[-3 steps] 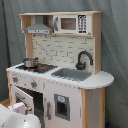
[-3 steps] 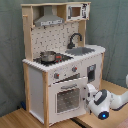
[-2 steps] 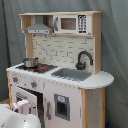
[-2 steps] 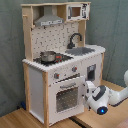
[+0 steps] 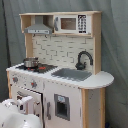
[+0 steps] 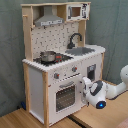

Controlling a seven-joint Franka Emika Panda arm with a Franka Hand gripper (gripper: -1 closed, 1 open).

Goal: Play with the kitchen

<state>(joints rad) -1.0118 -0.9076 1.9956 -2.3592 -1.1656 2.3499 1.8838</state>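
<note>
The kitchen is a tall white and light-wood toy, seen in both exterior views, with a grey hood, black faucet, sink and a small pot on the stove. In the second exterior view the kitchen shows its windowed oven door and knobs. My gripper is at the oven door's right edge, level with its top, close to the cabinet front. In the first exterior view the white arm fills the lower left corner in front of the oven door.
The kitchen stands on a wooden tabletop against a grey-green curtain. The arm's white links reach in from the second exterior view's right. A small cupboard door sits below the sink.
The arm has moved closer to the kitchen front, leftward and slightly up in the second exterior view, and has risen further into the first exterior view's lower left.
</note>
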